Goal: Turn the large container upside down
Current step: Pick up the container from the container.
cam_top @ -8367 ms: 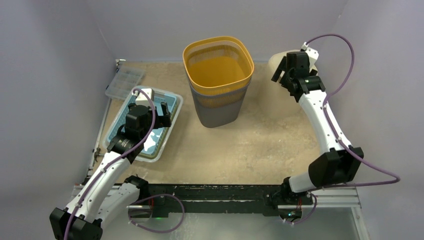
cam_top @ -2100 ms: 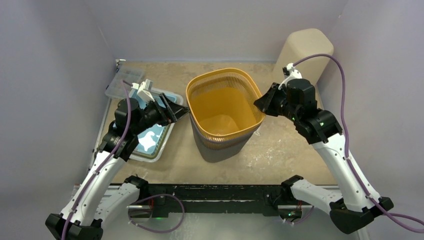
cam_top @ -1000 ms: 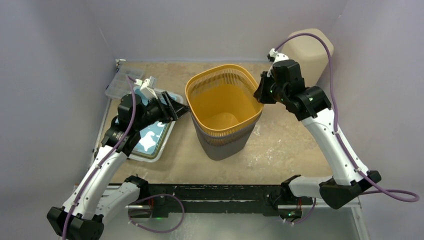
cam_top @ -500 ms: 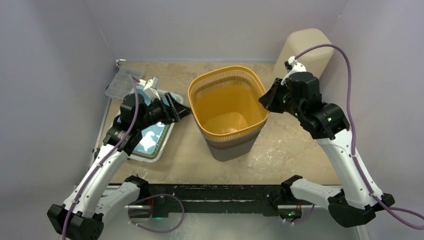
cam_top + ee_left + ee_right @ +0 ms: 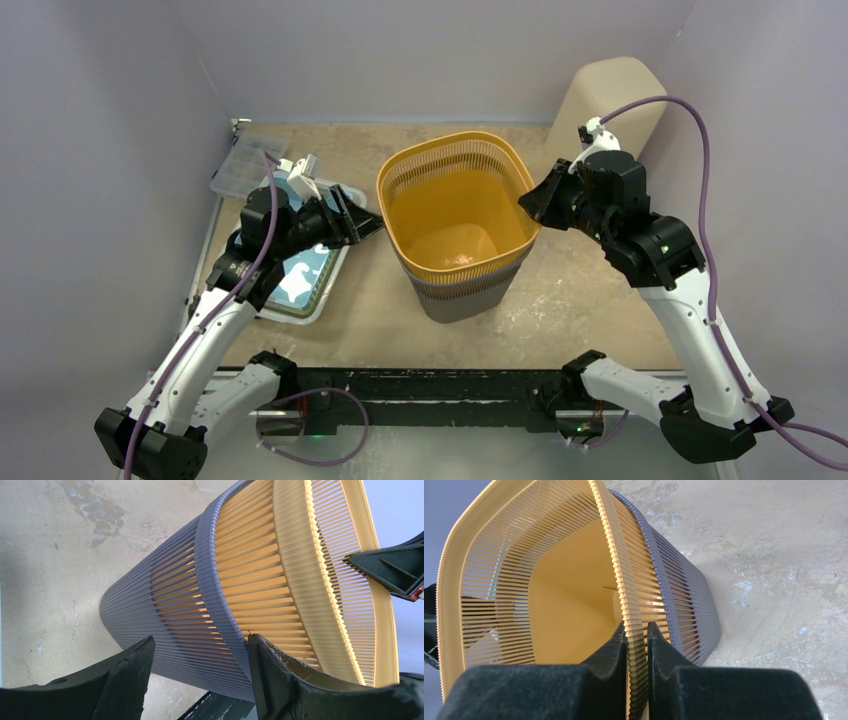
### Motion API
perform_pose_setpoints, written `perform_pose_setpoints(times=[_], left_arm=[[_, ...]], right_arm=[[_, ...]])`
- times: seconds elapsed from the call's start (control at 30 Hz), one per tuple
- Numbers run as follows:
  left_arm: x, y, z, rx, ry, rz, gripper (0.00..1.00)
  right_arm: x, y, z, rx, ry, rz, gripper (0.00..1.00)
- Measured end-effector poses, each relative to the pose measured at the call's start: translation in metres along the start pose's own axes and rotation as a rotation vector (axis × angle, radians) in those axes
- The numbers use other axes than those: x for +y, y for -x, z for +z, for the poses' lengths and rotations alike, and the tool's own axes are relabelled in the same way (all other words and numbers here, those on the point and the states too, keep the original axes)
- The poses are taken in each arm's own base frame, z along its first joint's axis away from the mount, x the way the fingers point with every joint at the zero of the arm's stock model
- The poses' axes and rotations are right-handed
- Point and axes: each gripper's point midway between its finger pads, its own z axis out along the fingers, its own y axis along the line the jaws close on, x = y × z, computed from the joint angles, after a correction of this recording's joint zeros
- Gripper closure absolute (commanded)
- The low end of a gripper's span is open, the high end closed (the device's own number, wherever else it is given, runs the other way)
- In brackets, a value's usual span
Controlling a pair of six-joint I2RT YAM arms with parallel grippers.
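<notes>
Top external view: the large container [image 5: 455, 235] stands upright, mouth up, about midway between the left and right edges of the table [image 5: 560, 300].
Build: a yellow slatted liner sits inside a grey slatted outer shell, and only the yellow part reaches the rim.
Right gripper [image 5: 532, 205]: clamped on the yellow rim on the side facing the right edge. The right wrist view [image 5: 636, 645] shows one finger inside the rim and one outside.
Left gripper [image 5: 355, 222]: jaws spread and holding nothing, close beside the upper wall on the side facing the left edge. In the left wrist view [image 5: 200, 655] the wall fills the gap ahead of the fingers. I cannot tell whether they touch it.
Step in hand: probably getting a second hold opposite the first before tipping.
Doing it well: the left fingers should close over the solid rim band, not the thin slats, which look likely to flex. Then lift the base clear of the table and roll both wrists together.
Risk: the right grip holds the liner alone, so the grey shell may slide off as the mouth goes down. Setting it down gently would help.
Room: the blue tray [image 5: 300, 285] lies by the left edge, the clear box [image 5: 245, 165] at the far left corner and the beige container [image 5: 610, 95] at the far right corner. Tipping towards the near edge looks safest.
</notes>
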Motion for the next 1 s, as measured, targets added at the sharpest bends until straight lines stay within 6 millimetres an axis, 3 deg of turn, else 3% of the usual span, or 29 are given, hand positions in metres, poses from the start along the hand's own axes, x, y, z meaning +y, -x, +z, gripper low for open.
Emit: perform_pose_setpoints(times=[0.73,1.0], left_arm=[[-0.002,-0.001,-0.006,0.01,0.015,-0.007,0.23],[-0.001,0.001,-0.007,0.003,0.027,-0.008,0.22]], right_arm=[[0.014,0.014,-0.021,-0.072,0.086,0.028,1.0],[0.025,0.025,-0.038,-0.117,0.141,0.03,1.0]])
